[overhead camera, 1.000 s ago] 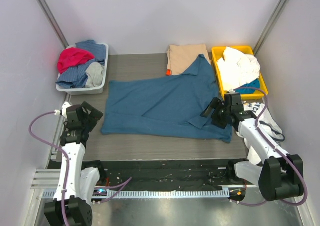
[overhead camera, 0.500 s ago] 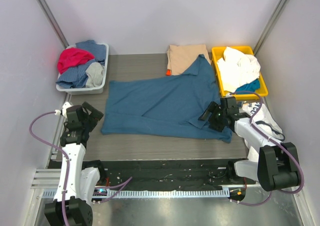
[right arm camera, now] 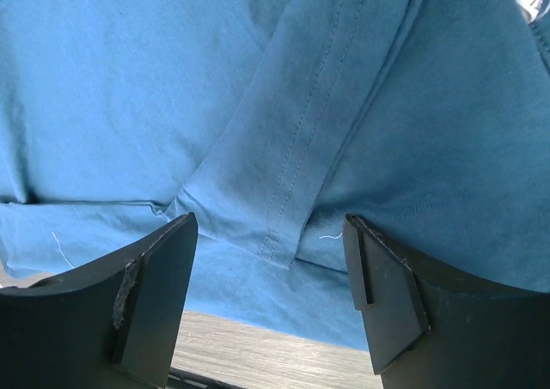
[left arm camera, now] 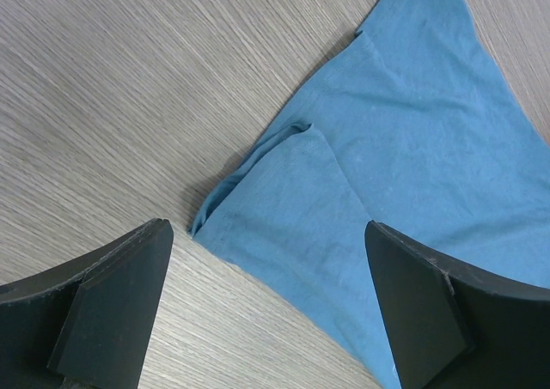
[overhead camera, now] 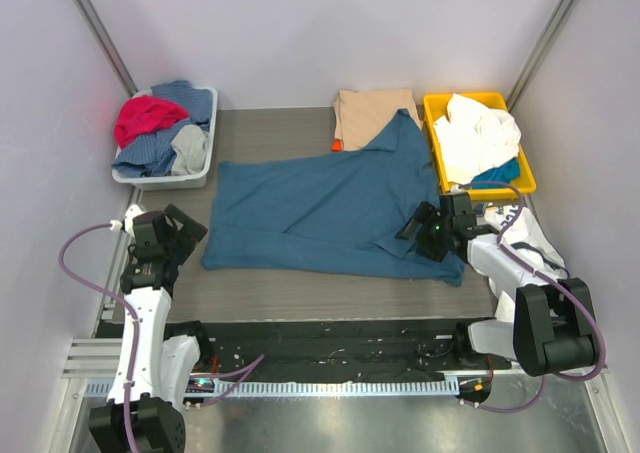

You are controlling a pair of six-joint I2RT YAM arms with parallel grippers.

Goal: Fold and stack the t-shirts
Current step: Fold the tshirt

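A large dark teal-blue t-shirt [overhead camera: 330,208] lies spread flat across the middle of the table. Behind it sits a folded tan-beige t-shirt [overhead camera: 372,111] with an orange edge [overhead camera: 337,145] peeking out under it. My right gripper [overhead camera: 420,228] hovers open over the blue shirt's near right corner; a folded-over hemmed flap [right arm camera: 296,157] lies under its fingers. My left gripper [overhead camera: 185,228] stands wide open just left of the shirt's near left corner [left arm camera: 258,170], holding nothing.
A grey bin [overhead camera: 205,138] of mixed clothes stands at the back left. A yellow bin [overhead camera: 432,108] with white and blue clothes stands at the back right. White printed cloth [overhead camera: 530,235] lies right of the right arm. Walls close in on both sides.
The right gripper has crept slightly left and lower over the blue shirt's right corner. The left arm has not moved.
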